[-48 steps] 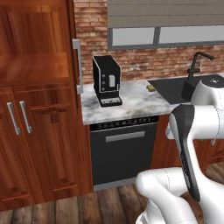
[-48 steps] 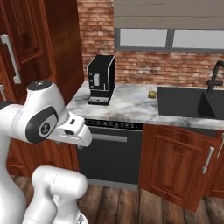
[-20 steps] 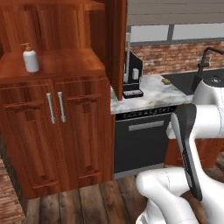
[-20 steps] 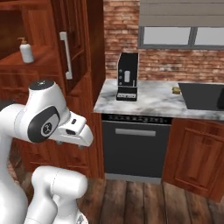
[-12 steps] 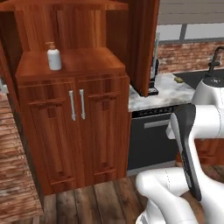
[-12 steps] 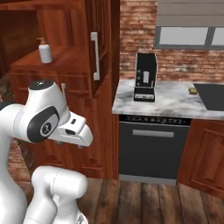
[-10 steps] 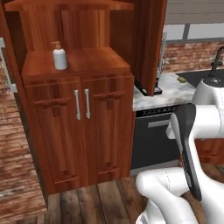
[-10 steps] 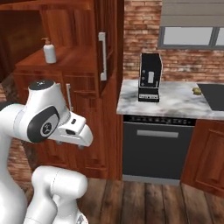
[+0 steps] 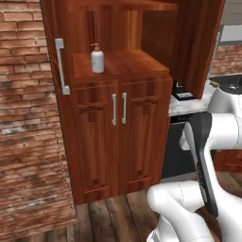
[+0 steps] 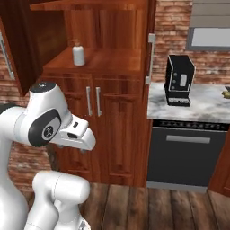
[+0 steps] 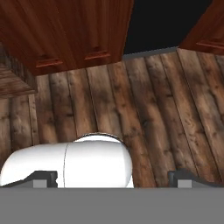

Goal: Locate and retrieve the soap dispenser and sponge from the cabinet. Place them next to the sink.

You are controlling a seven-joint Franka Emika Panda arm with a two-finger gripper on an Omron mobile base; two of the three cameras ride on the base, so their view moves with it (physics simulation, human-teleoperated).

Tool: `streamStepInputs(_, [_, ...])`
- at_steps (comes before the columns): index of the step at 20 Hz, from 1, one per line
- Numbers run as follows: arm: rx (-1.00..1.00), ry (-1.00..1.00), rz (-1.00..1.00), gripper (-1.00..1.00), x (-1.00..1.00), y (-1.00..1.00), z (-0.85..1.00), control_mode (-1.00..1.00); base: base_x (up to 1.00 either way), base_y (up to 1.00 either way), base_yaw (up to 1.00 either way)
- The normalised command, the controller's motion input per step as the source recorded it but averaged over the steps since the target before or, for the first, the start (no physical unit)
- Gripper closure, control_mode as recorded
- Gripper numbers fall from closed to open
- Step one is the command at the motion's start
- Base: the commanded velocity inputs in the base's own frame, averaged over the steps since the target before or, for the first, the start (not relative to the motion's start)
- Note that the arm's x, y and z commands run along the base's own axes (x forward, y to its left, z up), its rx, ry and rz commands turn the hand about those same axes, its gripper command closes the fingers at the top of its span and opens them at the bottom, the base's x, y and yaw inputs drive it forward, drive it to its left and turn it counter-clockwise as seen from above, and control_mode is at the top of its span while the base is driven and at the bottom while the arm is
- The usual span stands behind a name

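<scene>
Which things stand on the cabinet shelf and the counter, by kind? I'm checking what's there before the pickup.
Soap bottle: 1, on the cabinet shelf.
Coffee machine: 1, on the counter.
Small yellowish item at the counter's far edge, too cut off to name: 1.
Total: 3.

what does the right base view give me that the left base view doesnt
Right base view: the black coffee machine in full on the marble counter, and the dishwasher front with its bar handle.
Left base view: the brick wall beside the cabinet, and the inner face of the open right door.
Both: the soap dispenser standing upright on the cabinet shelf, above the two shut lower doors.
</scene>
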Motion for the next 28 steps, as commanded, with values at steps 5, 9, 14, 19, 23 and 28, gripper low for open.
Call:
streamStepInputs(5, [0.00,0.00,0.00,-1.00,0.00,0.00,0.00,1.00,0.50,0.72,0.07])
streamStepInputs(9, [0.00,0.00,0.00,-1.00,0.00,0.00,0.00,1.00,0.65,0.36,0.25])
streamStepInputs(14, [0.00,0.00,0.00,-1.00,0.00,0.00,0.00,1.00,0.50,-0.05,0.20])
streamStepInputs(19, [0.00,0.00,0.00,-1.00,0.00,0.00,0.00,1.00,0.38,-0.21,0.11])
streamStepInputs(23, [0.00,0.00,0.00,-1.00,0.00,0.00,0.00,1.00,0.52,-0.31,0.12])
streamStepInputs(28, [0.00,0.00,0.00,-1.00,0.00,0.00,0.00,1.00,0.45,-0.48,0.18])
